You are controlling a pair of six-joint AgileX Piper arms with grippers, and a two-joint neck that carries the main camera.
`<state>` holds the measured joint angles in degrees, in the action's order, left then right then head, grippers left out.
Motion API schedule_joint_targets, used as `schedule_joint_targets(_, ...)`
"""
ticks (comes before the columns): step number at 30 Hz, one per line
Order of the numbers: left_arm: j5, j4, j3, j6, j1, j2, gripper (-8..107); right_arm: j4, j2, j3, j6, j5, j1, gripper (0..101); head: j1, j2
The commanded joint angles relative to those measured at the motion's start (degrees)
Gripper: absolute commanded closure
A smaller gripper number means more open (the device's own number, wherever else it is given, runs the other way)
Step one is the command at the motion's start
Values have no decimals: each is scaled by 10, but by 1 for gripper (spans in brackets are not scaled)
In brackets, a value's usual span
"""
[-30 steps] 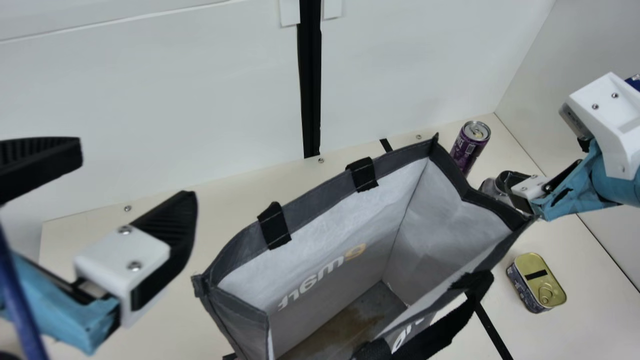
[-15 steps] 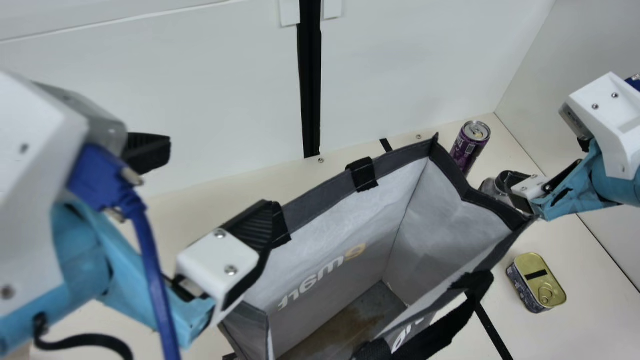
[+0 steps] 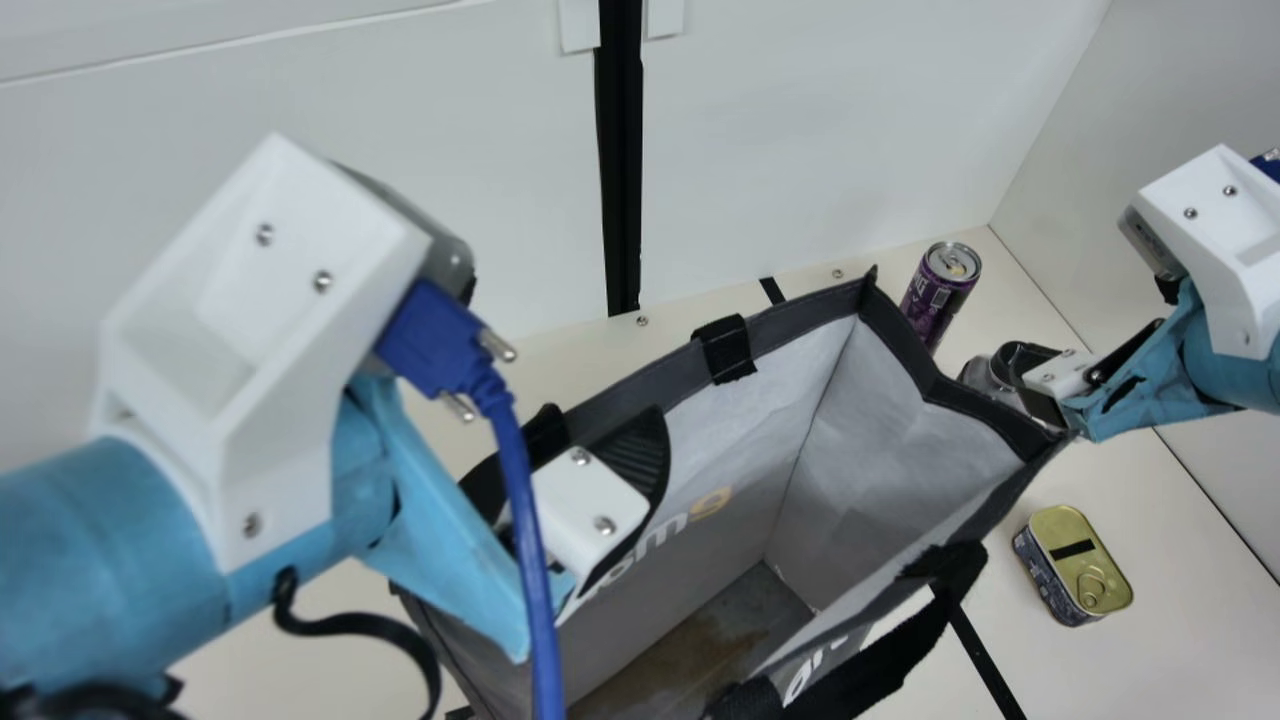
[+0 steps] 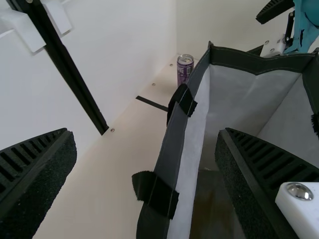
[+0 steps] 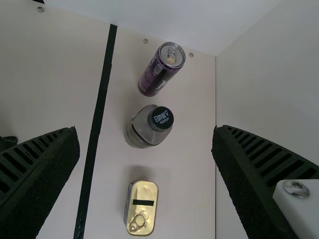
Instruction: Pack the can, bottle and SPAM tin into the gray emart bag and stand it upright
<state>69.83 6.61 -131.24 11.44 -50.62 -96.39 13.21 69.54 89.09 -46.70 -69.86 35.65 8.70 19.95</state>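
The gray emart bag [image 3: 810, 400] is standing upright with its mouth gaping. The left gripper [image 3: 565, 350] is spreading wide, holding nothing, its fingers straddling the bag's back rim. The right gripper [image 3: 1030, 375] is hovering beside the bag's right side, also wide open and gripping nothing. The purple can [image 3: 936, 295] is standing behind the bag's back right corner, the black-capped bottle [image 5: 149, 127] right of the bag, and the gold-lidded SPAM tin [image 3: 1075, 565] is lying nearer the front, also right of it.

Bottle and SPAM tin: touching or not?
Apart. The right wrist view, looking down, shows a plain strip of table between the base of the bottle and the near end of the tin.
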Motion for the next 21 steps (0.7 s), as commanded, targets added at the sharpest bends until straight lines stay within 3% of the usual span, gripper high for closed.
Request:
schedule_joint_targets(1,1,8,-3,2,1,-8,9,0,0,0,0,0,0,6,13,0)
schedule_joint_targets(21,1,98,-21,30,26,-85,9,0,0,0,0,0,0,6,13,0)
